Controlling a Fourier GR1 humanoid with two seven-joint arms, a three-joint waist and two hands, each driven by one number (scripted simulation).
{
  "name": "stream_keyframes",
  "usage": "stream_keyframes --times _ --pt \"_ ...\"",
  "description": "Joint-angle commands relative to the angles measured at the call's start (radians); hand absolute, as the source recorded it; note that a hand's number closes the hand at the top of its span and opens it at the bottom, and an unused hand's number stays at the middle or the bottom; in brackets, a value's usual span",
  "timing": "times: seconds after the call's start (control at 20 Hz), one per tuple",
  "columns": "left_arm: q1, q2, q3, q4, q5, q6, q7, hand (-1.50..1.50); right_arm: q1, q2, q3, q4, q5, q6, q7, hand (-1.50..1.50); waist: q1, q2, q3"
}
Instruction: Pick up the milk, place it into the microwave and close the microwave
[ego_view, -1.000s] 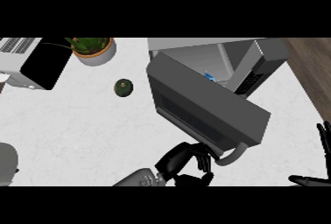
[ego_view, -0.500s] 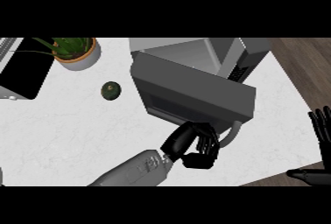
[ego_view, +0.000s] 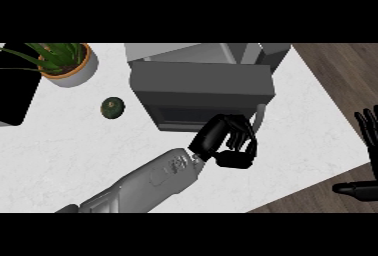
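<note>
The grey microwave (ego_view: 199, 80) stands at the counter's back middle, its door (ego_view: 203, 97) swung nearly flat against the front, dark window facing me. My left hand (ego_view: 221, 142) comes in on a grey forearm from the lower left. It rests against the door's lower right corner beside the pale handle (ego_view: 260, 116), fingers curled and holding nothing. The milk does not show in this view. My right hand (ego_view: 367, 132) rests open at the right edge, fingers up, away from the microwave.
A potted green plant (ego_view: 65, 60) stands at the back left. A small dark round object (ego_view: 112, 107) lies left of the microwave. A black appliance (ego_view: 15, 92) sits at the left edge. The white counter (ego_view: 81, 155) ends diagonally at the right, over wooden floor (ego_view: 332, 65).
The microwave door has swung from wide open to nearly closed, with my left hand moving along against it. The opening where a blue and white item showed is now covered.
</note>
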Motion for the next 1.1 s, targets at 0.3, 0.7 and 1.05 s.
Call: stream_keyframes --times 0.3,0.7,1.05 --pt "-0.149 -0.02 0.032 0.052 0.08 0.051 0.009 1.5 -0.067 -0.034 0.019 -0.038 -0.055 0.099 0.025 -1.5 -0.066 0.015 0.004" --pt "-0.192 -0.019 0.035 0.082 0.129 0.082 0.017 1.5 -0.113 -0.061 0.046 -0.071 -0.098 0.16 0.073 -1.5 -0.09 0.026 0.007" --pt "-0.258 -0.019 0.056 0.14 0.164 0.096 0.017 1.5 -0.139 -0.079 0.098 -0.124 -0.114 0.212 0.122 -1.5 -0.119 0.038 0.007"
